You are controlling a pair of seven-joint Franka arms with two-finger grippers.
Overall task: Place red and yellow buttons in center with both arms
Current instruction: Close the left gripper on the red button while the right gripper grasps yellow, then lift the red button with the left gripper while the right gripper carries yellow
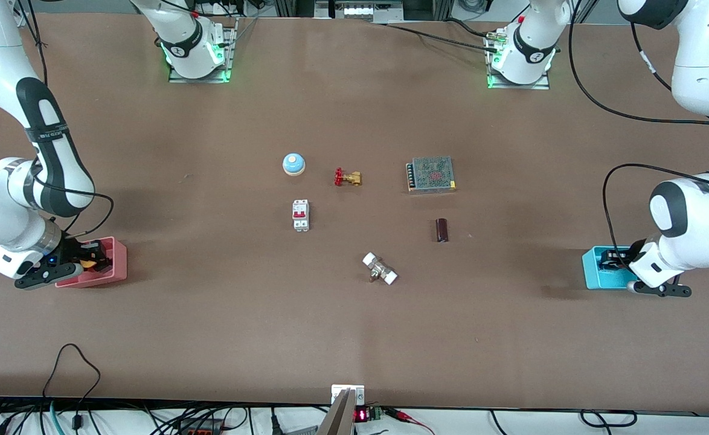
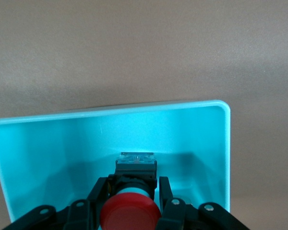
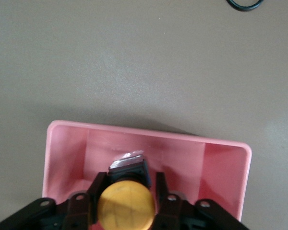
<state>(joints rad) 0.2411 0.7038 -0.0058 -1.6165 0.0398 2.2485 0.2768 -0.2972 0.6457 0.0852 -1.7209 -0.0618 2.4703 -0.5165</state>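
The red button (image 2: 130,213) lies in the cyan tray (image 2: 48,143) at the left arm's end of the table. My left gripper (image 2: 132,184) reaches into that tray (image 1: 593,275) and its fingers (image 2: 102,189) close on the button's dark body under the red cap. The orange-yellow button (image 3: 126,203) is in the pink tray (image 3: 221,167) at the right arm's end. My right gripper (image 3: 127,179) is down in that tray (image 1: 116,266), closing on the button's body; the yellow cap (image 1: 90,264) shows between its fingers. In the front view my left gripper (image 1: 615,261) hides the red button.
On the brown table between the trays are a blue-and-white bell (image 1: 293,164), a red-handled brass valve (image 1: 347,177), a white breaker (image 1: 301,215), a metal mesh box (image 1: 431,174), a dark cylinder (image 1: 442,230) and a white-ended fitting (image 1: 380,269).
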